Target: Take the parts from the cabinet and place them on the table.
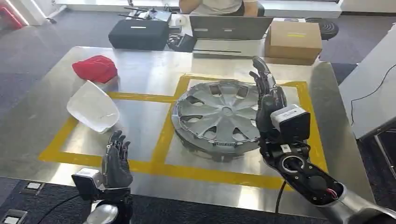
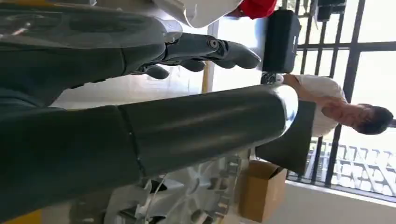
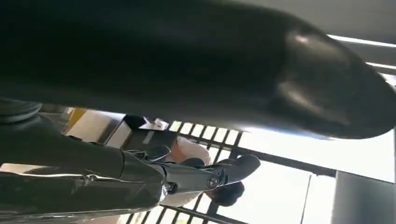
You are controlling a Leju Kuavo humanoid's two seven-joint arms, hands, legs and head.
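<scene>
On table, hubcap — right hand beside, perhaps touching.

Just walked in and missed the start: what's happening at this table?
A humanoid robot stands at a steel table. A silver hubcap lies in the right yellow-taped square, a white part in the left one. The right hand is open at the hubcap's edge; the left hand hovers empty.

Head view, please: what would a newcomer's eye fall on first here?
Most likely the silver wheel cover lying flat inside the yellow tape square on the metal table, with the right hand raised at its right edge, fingers extended. Next, the red cloth and the white shell-like part to the left, with the left hand empty at the table's near edge.
</scene>
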